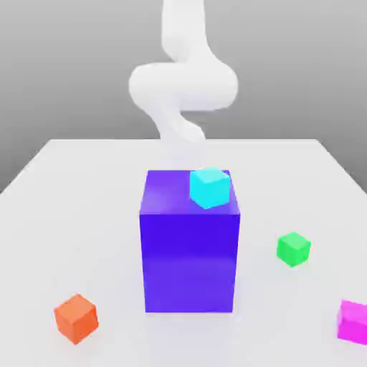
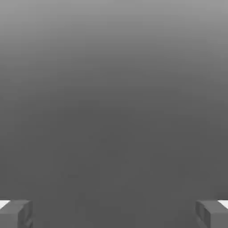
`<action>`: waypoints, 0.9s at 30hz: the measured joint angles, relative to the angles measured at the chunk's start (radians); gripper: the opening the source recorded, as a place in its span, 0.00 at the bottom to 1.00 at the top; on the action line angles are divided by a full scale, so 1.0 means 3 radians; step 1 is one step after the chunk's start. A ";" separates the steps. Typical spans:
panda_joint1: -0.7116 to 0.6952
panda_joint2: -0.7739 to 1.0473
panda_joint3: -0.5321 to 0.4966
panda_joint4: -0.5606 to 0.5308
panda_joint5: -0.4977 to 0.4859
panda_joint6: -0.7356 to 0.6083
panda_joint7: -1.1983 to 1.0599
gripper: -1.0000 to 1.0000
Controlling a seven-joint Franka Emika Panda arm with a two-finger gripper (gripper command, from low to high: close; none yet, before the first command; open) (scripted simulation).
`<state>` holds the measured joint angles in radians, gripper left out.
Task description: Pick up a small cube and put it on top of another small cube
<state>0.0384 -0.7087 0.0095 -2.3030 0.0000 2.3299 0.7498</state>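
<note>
Nothing of the job has been done yet: the small pink cube [image 1: 353, 320] is seen at the lower right edge of the exterior view, sitting alone on the white counter [image 1: 72, 186], with nothing stacked on it and nothing touching it. The claw [image 2: 114, 213] is spread wide with nothing held (its two grey fingertips [image 2: 15, 213] are seen far apart at the lower corners of the hand view). The cube must yet be reached, gripped, lifted and set on another small cube, perhaps the green cube [image 1: 293, 249] or the orange cube [image 1: 75, 317].
</note>
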 joint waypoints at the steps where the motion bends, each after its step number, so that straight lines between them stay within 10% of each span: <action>1: 0.0055 0.0131 0.0014 -0.0004 -0.0001 0.0043 -0.0072 0.50; 27: 0.1150 0.3300 0.0603 -0.0104 -0.0406 0.1064 -0.1511 0.50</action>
<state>0.3832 0.2813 0.1906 -2.3343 -0.1217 2.6491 0.2964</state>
